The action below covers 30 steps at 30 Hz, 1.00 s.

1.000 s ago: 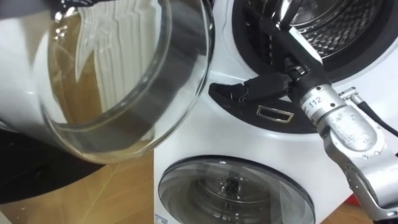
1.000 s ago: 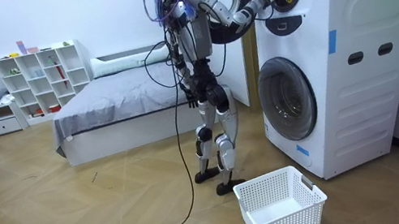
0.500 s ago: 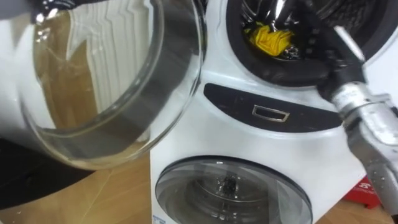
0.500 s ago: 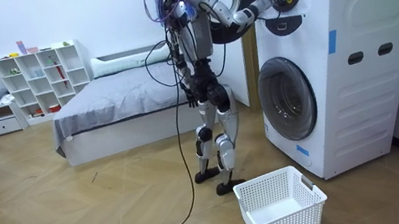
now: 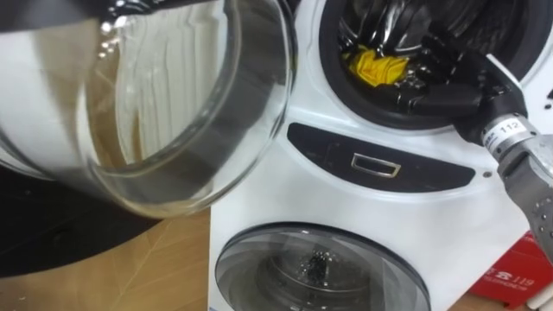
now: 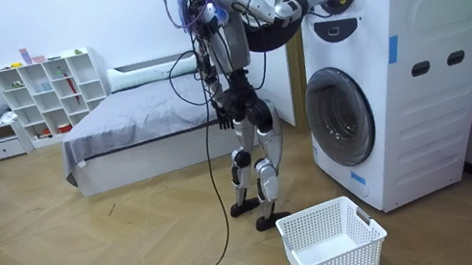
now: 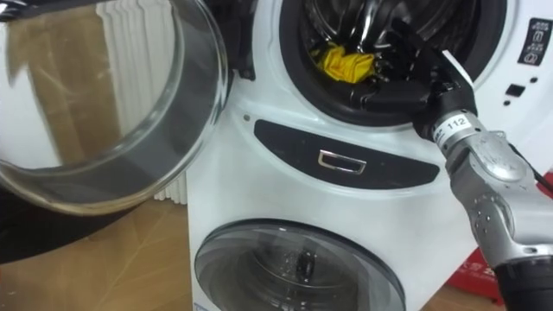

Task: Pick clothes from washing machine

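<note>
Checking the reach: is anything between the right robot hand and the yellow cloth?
Nothing visible: the door stands open, and the robot hand is inside the drum, beside the cloth.

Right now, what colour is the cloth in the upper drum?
Yellow. The cloth shows clearly in both eye views.

Bright, even indoor light fills the room, leaving only faint shadows on the wooden floor (image 6: 92, 255). The open glass door (image 5: 186, 112) carries pale streaks of glare and warps what lies behind it; the drum (image 7: 346, 22) is dark, with metal glints.
</note>
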{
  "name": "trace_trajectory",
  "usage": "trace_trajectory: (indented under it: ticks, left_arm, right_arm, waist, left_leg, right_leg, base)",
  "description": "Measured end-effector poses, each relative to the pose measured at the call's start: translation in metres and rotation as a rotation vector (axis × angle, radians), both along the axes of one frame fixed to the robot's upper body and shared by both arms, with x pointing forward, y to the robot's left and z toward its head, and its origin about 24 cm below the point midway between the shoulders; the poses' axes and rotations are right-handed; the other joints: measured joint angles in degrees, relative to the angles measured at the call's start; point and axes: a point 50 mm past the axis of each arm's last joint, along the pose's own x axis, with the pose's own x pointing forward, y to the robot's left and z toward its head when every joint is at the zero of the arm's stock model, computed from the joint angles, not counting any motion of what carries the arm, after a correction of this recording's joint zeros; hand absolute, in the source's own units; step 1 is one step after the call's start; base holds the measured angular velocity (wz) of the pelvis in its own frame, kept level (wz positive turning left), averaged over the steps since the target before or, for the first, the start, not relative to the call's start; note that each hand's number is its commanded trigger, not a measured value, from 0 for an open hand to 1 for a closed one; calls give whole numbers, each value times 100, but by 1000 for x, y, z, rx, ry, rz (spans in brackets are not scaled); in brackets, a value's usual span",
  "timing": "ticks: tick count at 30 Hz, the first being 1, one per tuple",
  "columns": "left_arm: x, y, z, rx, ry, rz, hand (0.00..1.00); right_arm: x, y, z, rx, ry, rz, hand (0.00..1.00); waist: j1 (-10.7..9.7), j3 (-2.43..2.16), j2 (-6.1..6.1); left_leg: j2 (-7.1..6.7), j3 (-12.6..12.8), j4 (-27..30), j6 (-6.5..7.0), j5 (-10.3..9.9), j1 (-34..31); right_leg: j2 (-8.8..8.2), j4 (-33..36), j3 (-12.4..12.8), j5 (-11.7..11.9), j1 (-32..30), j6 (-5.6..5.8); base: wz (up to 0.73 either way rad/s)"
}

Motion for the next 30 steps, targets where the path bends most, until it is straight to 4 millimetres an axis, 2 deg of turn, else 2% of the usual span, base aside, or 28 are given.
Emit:
trace_trajectory:
  ticks: [17,19,22,25,30]
  left_arm:
    - [-7,3,0,-15,9,26,0]
    - [-6,2,0,-18,7,26,0]
    - [-5,2,0,-25,7,25,0]
    - [-5,2,0,-22,11,27,0]
    - [-5,2,0,-18,21,33,0]
  right_arm:
    - [2,-4,6,-68,-1,22,0]
    - [4,-2,12,-104,-15,18,0]
    - [11,2,38,-170,-84,-19,0]
    - [17,3,52,-162,-116,-50,0]
    - [20,1,61,-174,-129,-95,0]
  waist:
    - [59,30,5]
    - [59,62,16]
    - [61,107,34]
    - [62,96,19]
    - [77,78,-4]
  left_leg:
    - [0,-14,-9,1,1,9]
    - [0,-10,-11,2,1,3]
    - [5,-7,-55,1,1,-8]
    - [13,-13,-53,0,2,-7]
    - [7,-15,-46,0,2,-21]
  right_leg:
    - [-2,-7,-5,-1,5,2]
    - [-3,-4,-5,-1,0,2]
    - [3,-10,-8,-13,-13,1]
    - [14,-33,-21,-37,-11,-5]
    - [9,-41,-19,-54,-24,14]
  base:
    - [0]
    - [0]
    - [0]
    - [0]
    - [0]
